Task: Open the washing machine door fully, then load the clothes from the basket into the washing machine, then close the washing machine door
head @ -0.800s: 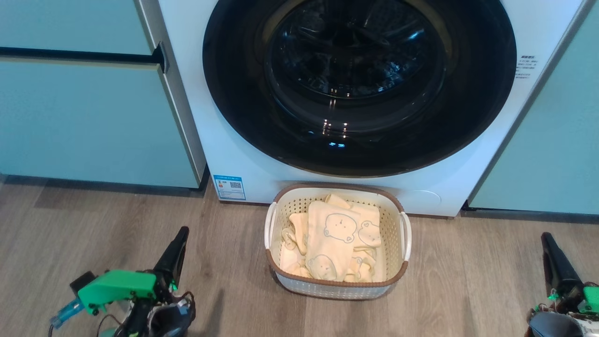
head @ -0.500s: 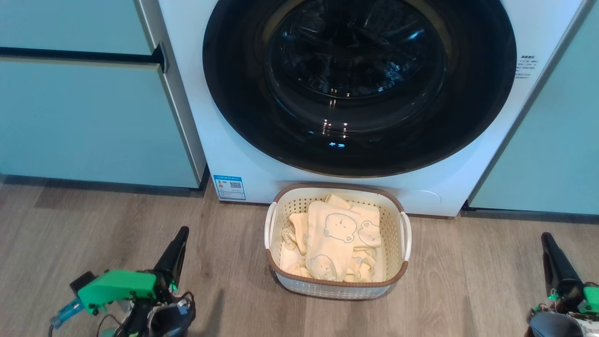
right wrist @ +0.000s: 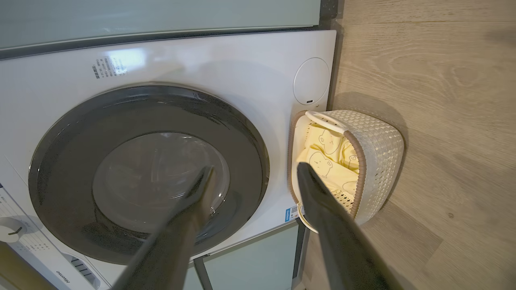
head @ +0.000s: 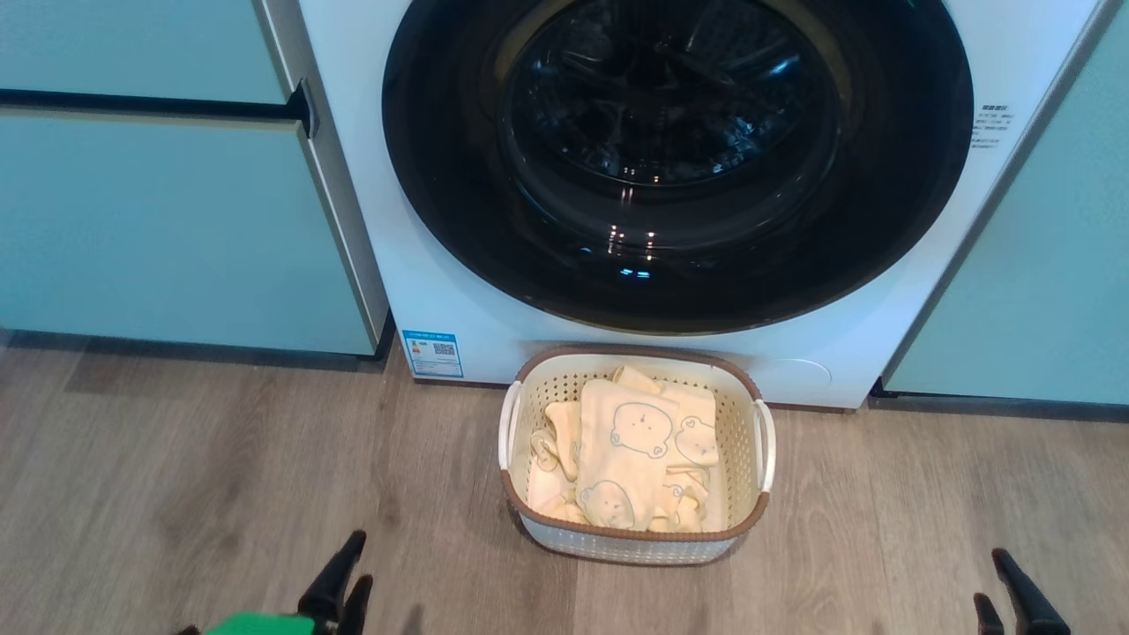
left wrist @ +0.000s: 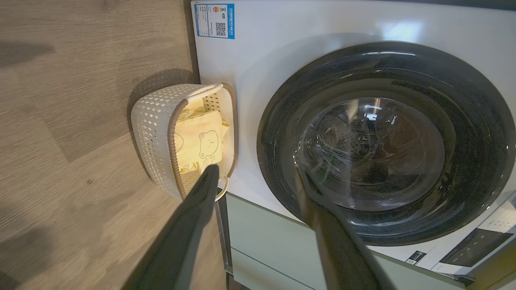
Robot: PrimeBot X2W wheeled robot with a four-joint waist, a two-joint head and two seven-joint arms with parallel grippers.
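Observation:
The white washing machine (head: 423, 265) faces me with its round glossy black door (head: 679, 159) closed flat against the front. On the floor just before it stands the cream perforated basket (head: 748, 520), which holds pale yellow clothes (head: 626, 450) printed with bear faces. My left gripper (head: 359, 557) is low at the bottom left, well left of the basket. My right gripper (head: 990, 577) is at the bottom right. Both are open and empty. In the left wrist view my left gripper (left wrist: 256, 171) points at the door (left wrist: 387, 141) and basket (left wrist: 157, 133). In the right wrist view my right gripper (right wrist: 256, 167) does likewise.
Pale teal cabinet panels flank the machine on the left (head: 176, 220) and right (head: 1041, 265). Wood-look floor (head: 220, 459) spreads on both sides of the basket. A blue label sticker (head: 432, 353) sits low on the machine's front, and its control panel (left wrist: 475, 245) shows in the left wrist view.
Both grippers have dropped toward the bottom edge of the head view, so that just their fingertips show. The basket, clothes and door have not moved.

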